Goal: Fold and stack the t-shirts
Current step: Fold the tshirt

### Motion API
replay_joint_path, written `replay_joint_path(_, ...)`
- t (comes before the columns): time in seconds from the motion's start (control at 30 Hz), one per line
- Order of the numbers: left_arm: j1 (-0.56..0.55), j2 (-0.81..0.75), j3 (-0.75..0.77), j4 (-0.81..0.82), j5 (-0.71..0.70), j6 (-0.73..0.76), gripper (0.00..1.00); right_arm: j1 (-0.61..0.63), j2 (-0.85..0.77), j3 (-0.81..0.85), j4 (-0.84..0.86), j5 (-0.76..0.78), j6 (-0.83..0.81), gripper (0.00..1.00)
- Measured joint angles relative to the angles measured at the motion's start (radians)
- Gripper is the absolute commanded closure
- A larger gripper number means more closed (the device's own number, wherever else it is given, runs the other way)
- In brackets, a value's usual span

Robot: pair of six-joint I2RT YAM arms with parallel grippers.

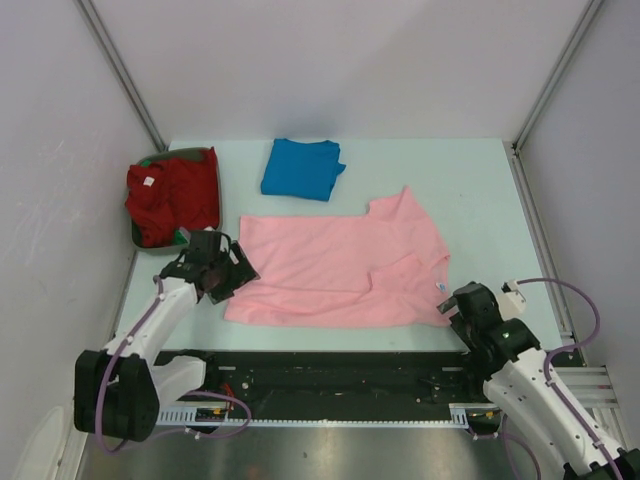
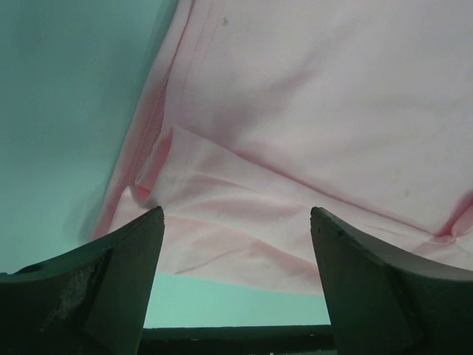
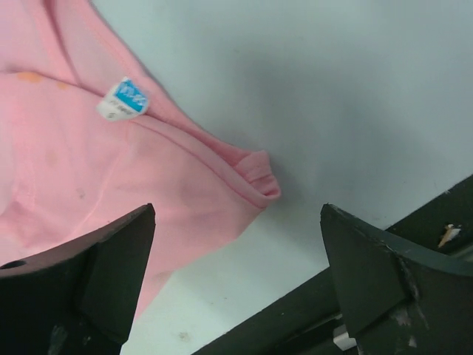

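I see the pink t-shirt spread on the table. The left gripper has its fingers wide apart over the shirt's left edge. The right gripper is likewise agape beside the blue-white label (print too blurred to read).

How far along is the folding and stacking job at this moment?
Done: the blue t-shirt lies folded at the far side of the table. In hand: the pink t-shirt lies spread out, with the left gripper and right gripper open at its near corners, neither gripping it yet. Left: fold the pink one, take the red clothes crumpled in the bin, fold and stack all.
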Motion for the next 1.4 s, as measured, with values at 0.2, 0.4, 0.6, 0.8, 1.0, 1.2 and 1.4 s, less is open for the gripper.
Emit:
replay_joint_path(0.2,-0.002,-0.118,0.004,-0.035,0.013,0.004,0.11,0.014,0.045,0.105,0.039,0.019,-0.068,0.01)
replay_joint_path(0.4,-0.069,-0.095,0.061,-0.069,0.018,0.018,0.09,0.090,0.268,0.277,0.179,-0.009,-0.272,0.00)
replay_joint_path(0.6,-0.318,-0.056,0.159,-0.148,-0.088,0.060,0.07,0.317,0.489,0.383,0.256,-0.024,-0.472,0.00)
replay_joint_path(0.8,-0.550,-0.023,0.147,-0.167,-0.204,0.053,0.00,0.529,0.621,0.390,0.258,-0.009,-0.539,0.00)
replay_joint_path(1.0,-0.697,0.045,0.087,-0.138,-0.285,-0.031,0.00,0.692,0.727,0.390,0.261,0.049,-0.533,0.00)
replay_joint_path(1.2,-0.703,-0.292,-0.174,0.046,-0.230,-0.203,0.00,0.846,0.766,0.405,0.327,0.061,-0.608,0.00)
replay_joint_path(1.4,-0.704,-0.715,-0.384,0.182,-0.176,-0.446,0.00,0.979,0.872,0.475,0.281,0.139,-0.678,0.01)
